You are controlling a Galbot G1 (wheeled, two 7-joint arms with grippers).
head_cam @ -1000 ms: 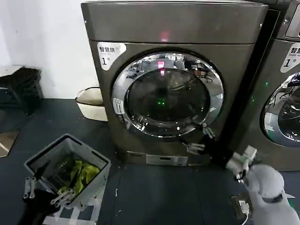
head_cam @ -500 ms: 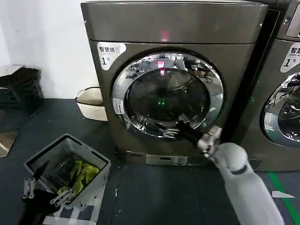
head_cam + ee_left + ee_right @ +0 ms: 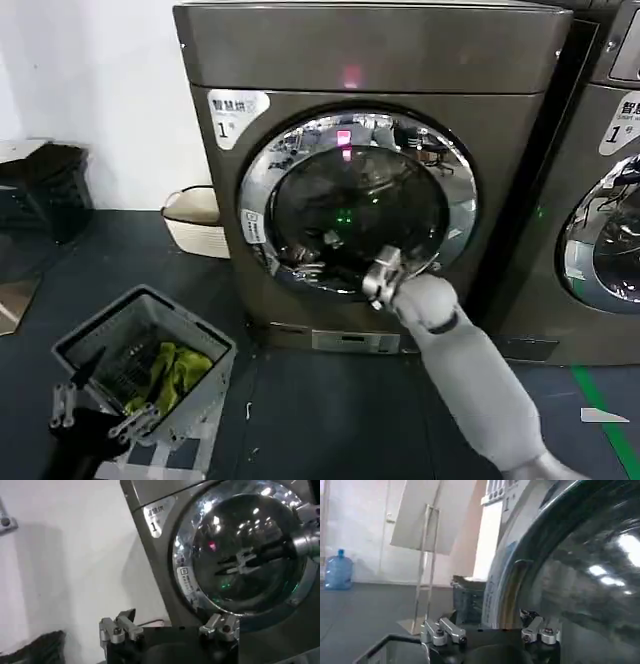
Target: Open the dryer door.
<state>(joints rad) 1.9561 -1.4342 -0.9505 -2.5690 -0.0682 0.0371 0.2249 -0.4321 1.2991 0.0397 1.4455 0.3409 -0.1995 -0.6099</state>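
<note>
Right tool (image 3: 318,250), fingers apart, reaches across the dark glass of the closed dryer door (image 3: 440,160), toward seven o'clock of the chrome ring. Left tool (image 3: 95,412), fingers apart, hangs beside the basket (image 3: 195,340).

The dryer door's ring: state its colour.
Shiny chrome silver around dark tinted glass; the dryer door shows it best in the head view.

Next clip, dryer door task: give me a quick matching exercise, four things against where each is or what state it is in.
Things:
1. dryer door
2. right gripper
3. left gripper
4. grey basket

Places or states:
A. low beside the basket, open
B. shut in the machine front
C. on the floor, yellow-green cloth inside
D. raised before the tinted glass, open

Pairs: 1-B, 2-D, 3-A, 4-C
</note>
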